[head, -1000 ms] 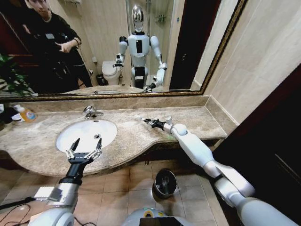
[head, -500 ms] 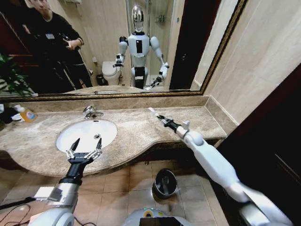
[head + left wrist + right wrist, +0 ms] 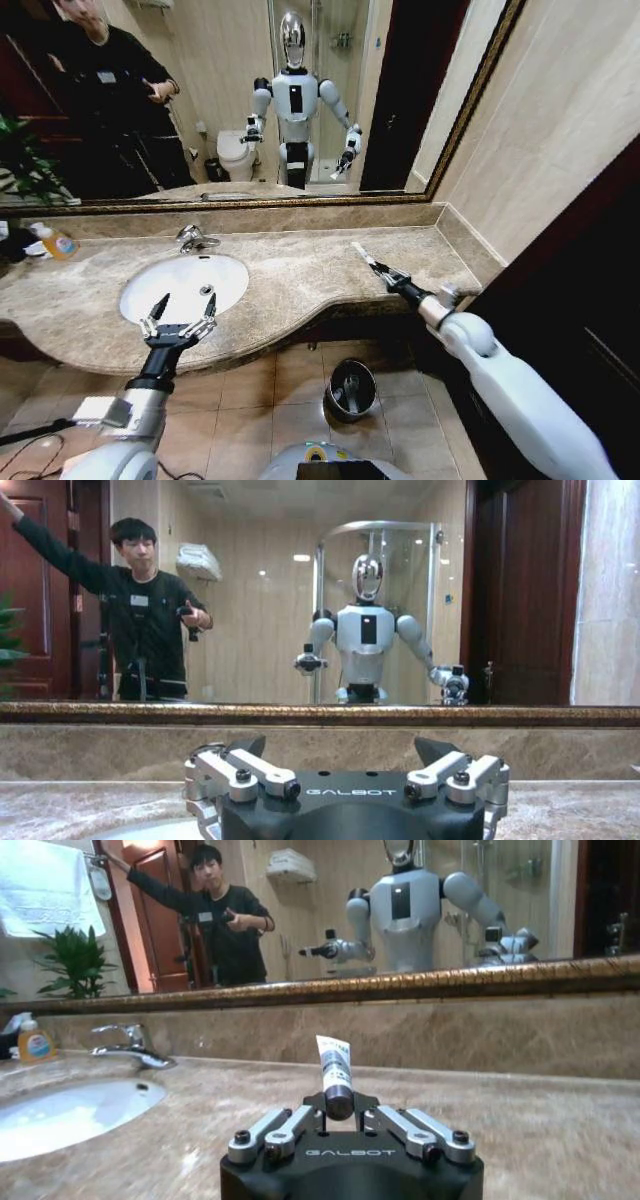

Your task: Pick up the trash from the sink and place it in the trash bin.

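My right gripper (image 3: 386, 273) is shut on a piece of trash, a small white tube (image 3: 366, 256) with a dark end, held just above the right part of the beige countertop (image 3: 300, 280). In the right wrist view the tube (image 3: 333, 1063) stands up between the fingers (image 3: 290, 1129). The white oval sink (image 3: 170, 282) lies at the left. My left gripper (image 3: 180, 320) hovers open over the sink's near rim, and in its own wrist view it (image 3: 340, 744) is spread wide and holds nothing. The trash bin (image 3: 350, 388) stands on the floor below the counter's front edge.
A chrome faucet (image 3: 195, 238) stands behind the sink, and a bottle of orange liquid (image 3: 55, 242) sits at the far left. A mirror spans the back wall. A beige wall closes the counter's right end, with a dark panel nearer to me.
My right arm has swung to the right and back toward the counter's front right edge, carrying the tube with it. The left arm has not moved.
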You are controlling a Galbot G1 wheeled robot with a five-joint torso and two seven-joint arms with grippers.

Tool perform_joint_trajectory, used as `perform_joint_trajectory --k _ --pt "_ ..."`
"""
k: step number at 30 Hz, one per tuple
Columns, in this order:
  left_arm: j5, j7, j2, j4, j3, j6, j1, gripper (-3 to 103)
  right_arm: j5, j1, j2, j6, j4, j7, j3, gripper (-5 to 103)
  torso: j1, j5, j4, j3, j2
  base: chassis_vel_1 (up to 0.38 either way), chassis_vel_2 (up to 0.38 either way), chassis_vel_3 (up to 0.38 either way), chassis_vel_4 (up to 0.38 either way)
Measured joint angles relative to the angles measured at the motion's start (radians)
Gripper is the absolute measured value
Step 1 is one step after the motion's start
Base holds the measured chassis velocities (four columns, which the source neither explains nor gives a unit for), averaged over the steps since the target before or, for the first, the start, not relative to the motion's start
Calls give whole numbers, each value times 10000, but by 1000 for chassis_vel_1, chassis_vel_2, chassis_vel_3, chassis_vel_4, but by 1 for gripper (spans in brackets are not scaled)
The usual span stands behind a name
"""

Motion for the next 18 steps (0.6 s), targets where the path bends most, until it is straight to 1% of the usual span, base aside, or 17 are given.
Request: perform_joint_trajectory --k 1,2,5,6,10,11,12,15,16,18 --pt "0 0 0 0 0 0 0 100 -129 -365 122 132 107 -104 170 16 0 1 0 1 0 0 0 0 0" --pt "0 0 0 0 0 0 0 100 -129 -365 122 132 107 -104 170 16 0 1 0 1 0 0 0 0 0" --pt "0 0 1 0 0 0 0 100 -541 -1146 465 622 350 -346 407 16 0 0 1 1 0 0 0 0 0" --pt "0 0 1 0 0 0 0 100 -541 -1146 465 622 350 -346 407 16 0 0 1 1 0 0 0 0 0" --pt "0 0 0 0 0 0 0 100 -967 -2326 1094 1196 694 -671 785 16 1 0 2 1 -1 0 0 0 0" --pt "0 0 0 0 0 0 0 100 -967 -2326 1094 1196 694 -671 785 16 1 0 2 1 -1 0 0 0 0" --pt "0 0 1 0 0 0 0 100 -1038 -2675 1252 1370 749 -737 876 16 1 -1 1 1 -1 0 0 0 0" --pt "0 0 1 0 0 0 0 100 -1255 -3396 1524 1830 656 -1070 1105 16 0 -2 0 1 -1 0 0 0 0" --pt "0 0 1 0 0 0 0 100 -1255 -3396 1524 1830 656 -1070 1105 16 0 -2 0 1 -1 0 0 0 0" --pt "0 0 0 0 0 0 0 100 -1490 -3711 1736 2178 333 -1217 1194 16 1 -1 2 1 -1 0 0 0 0"
